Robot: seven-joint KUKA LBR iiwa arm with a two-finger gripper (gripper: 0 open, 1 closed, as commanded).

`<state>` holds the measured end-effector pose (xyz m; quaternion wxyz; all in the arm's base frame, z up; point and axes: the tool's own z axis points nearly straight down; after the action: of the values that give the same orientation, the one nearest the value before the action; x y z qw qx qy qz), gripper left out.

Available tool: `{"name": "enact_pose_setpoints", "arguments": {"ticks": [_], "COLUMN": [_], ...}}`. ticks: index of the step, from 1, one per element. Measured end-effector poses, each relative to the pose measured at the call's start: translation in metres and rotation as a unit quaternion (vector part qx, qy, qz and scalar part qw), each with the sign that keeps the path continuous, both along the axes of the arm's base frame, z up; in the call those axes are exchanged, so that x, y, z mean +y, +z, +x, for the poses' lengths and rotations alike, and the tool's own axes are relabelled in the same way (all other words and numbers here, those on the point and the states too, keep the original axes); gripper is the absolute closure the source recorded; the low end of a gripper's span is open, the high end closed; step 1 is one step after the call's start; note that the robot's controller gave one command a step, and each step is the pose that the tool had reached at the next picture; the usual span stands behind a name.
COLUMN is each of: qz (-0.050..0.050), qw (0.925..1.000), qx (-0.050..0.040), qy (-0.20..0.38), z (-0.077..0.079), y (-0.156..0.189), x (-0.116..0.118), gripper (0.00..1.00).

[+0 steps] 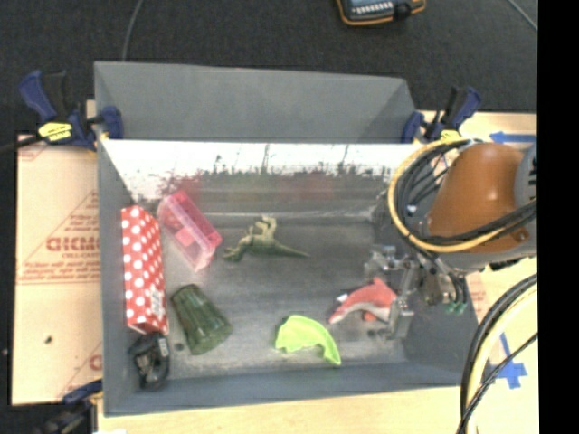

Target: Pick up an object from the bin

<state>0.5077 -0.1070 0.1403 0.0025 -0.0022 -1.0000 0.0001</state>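
there, claw by curved red toy

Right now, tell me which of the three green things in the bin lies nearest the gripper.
The lime-green piece by the near wall: it lies closest to the gripper; the dark green cup and olive toy lizard sit farther left.

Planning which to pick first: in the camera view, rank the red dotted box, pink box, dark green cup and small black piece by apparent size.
1. red dotted box, clearly the largest.
2-3. pink box and dark green cup look about alike, so I won't rank them.
4. small black piece, the smallest.
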Motion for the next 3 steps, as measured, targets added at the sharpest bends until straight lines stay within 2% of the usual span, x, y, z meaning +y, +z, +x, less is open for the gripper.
{"name": "enact_pose_setpoints", "arguments": {"ticks": [1,2,3], "qz": [-0.001,0.000,-0.001], "qw": [1.0000,0.9842,0.9819], "qx": [-0.0037,-0.0033,-0.0054], "qy": [0.003,0.177,0.189], "z": [0.002,0.034,0.040], "y": [0.004,-0.070,-0.001], "x": [0.001,0.004,0.004], "gripper": [0.00,0.00,0.00]}}
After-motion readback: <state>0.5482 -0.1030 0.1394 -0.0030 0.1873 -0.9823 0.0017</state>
